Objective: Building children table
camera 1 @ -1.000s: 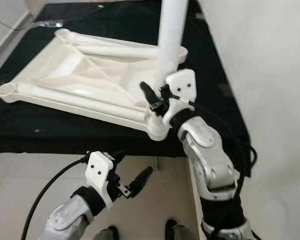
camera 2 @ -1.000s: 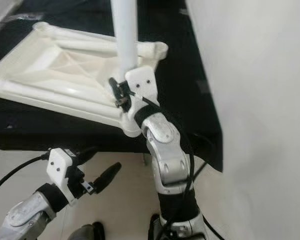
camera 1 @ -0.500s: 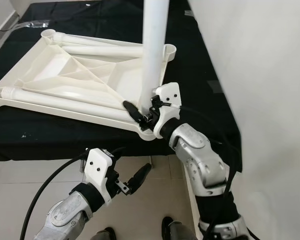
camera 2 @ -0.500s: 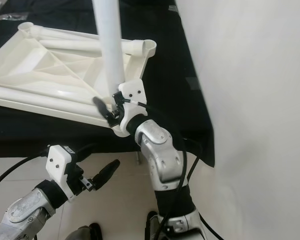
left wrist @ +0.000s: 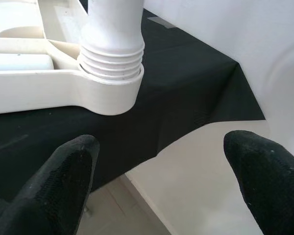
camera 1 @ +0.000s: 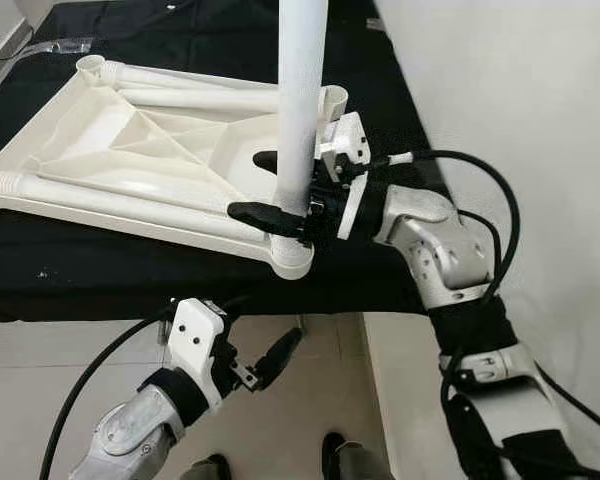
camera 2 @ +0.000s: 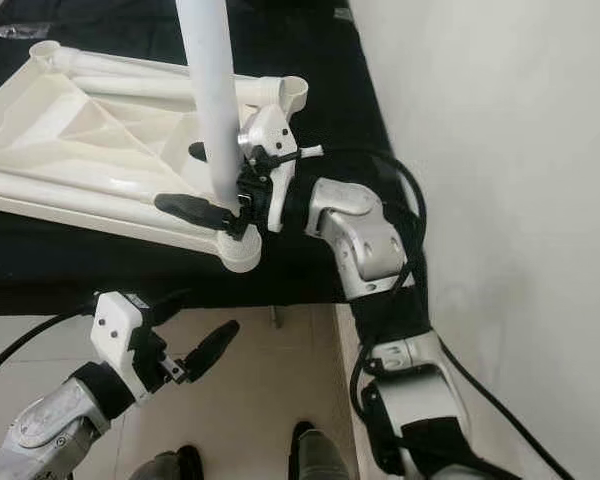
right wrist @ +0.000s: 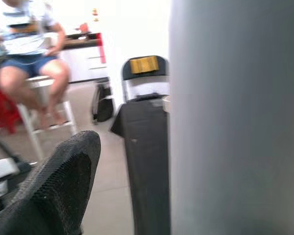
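The white plastic tabletop (camera 1: pixel 130 165) lies upside down on a black-clothed table (camera 1: pixel 380 90). A white leg (camera 1: pixel 300 110) stands upright in the tabletop's near right corner socket (camera 1: pixel 292 255). In the left wrist view its threaded base (left wrist: pixel 110 58) sits in that socket. My right gripper (camera 1: pixel 245 184) reaches in level from the right, open. One of its fingers (camera 1: pixel 255 212) is on the near side of the leg and the other on the far side. The right wrist view shows a gap between one finger (right wrist: pixel 59 186) and the leg. My left gripper (camera 1: pixel 272 320) hangs open and empty below the table's front edge.
A white wall (camera 1: pixel 520 90) runs close along the table's right side. Tiled floor (camera 1: pixel 40 380) lies below the table's front edge, with my feet at the bottom. In the right wrist view a person (right wrist: pixel 29 49) sits on a stool to the left of a dark chair (right wrist: pixel 143 78).
My right arm has swung out to the right and risen. Its gripper now points sideways across the leg instead of upward at its base. The left arm has stayed put.
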